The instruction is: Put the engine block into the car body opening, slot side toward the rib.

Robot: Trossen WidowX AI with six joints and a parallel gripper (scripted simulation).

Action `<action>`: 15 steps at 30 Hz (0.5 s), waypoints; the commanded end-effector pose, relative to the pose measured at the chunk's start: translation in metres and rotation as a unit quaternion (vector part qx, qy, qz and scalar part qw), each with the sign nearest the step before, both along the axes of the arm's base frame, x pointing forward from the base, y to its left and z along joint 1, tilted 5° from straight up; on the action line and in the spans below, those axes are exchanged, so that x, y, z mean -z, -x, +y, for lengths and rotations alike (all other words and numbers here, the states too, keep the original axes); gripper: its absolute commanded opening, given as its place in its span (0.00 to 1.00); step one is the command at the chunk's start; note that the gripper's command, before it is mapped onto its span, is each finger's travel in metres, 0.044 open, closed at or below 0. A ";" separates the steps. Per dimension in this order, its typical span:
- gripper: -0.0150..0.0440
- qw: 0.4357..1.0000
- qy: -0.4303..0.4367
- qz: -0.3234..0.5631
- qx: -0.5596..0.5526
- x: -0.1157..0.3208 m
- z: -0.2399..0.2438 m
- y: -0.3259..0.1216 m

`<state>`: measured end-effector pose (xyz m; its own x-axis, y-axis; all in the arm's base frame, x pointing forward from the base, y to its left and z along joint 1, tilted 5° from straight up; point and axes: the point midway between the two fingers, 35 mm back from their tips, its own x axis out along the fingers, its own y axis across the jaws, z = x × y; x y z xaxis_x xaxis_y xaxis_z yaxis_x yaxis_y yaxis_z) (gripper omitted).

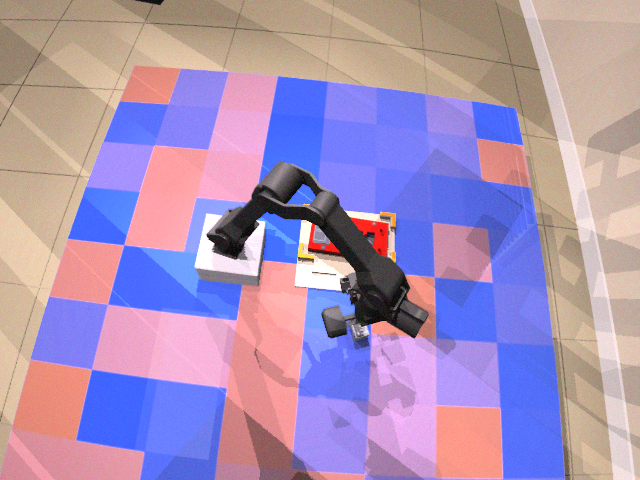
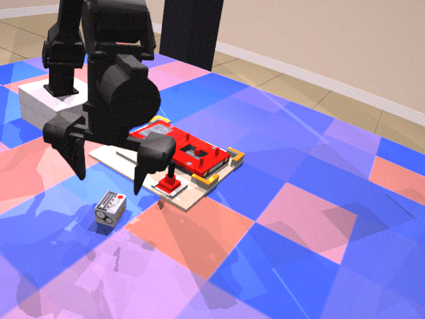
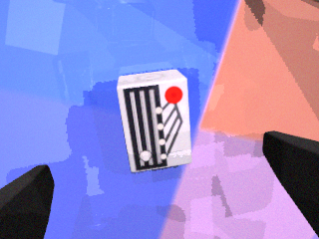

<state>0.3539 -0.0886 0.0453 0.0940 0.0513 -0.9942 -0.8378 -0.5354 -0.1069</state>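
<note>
The engine block [image 1: 360, 333] [image 2: 110, 207] [image 3: 156, 124], a small light grey box, sits on the tiled surface. Its striped face with a red dot is up; two circles mark one side. My gripper [image 2: 109, 186] [image 3: 159, 158] is open and empty above it, with the block between the fingers in the wrist view. The red car body [image 1: 364, 225] [image 2: 177, 135] lies flat, partly hidden by my arm. Its opening [image 1: 370, 237] [image 2: 188, 151] is empty of the block and shows a small red rib. The block's slot cannot be seen.
A pale base plate [image 1: 310, 281] [image 2: 192, 202] lies under the car, with yellow corner brackets [image 1: 387, 219] [image 2: 206, 179]. A red piece with an upright black stick [image 2: 169, 183] stands on the plate near my finger in the exterior view. Red pegs rise from the car body. My arm stands on a white block [image 1: 227, 268] [image 2: 37, 103].
</note>
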 end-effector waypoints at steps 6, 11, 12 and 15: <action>1.00 1.000 0.003 0.002 0.001 0.015 0.002 -0.004; 1.00 1.000 0.003 0.002 0.001 0.023 0.002 -0.005; 1.00 1.000 0.003 0.002 0.001 0.024 0.002 -0.005; 1.00 1.000 0.003 0.002 0.001 0.029 0.002 -0.005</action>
<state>0.3594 -0.0858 0.0217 0.0946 0.0508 -0.9942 -0.8363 -0.5377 -0.1070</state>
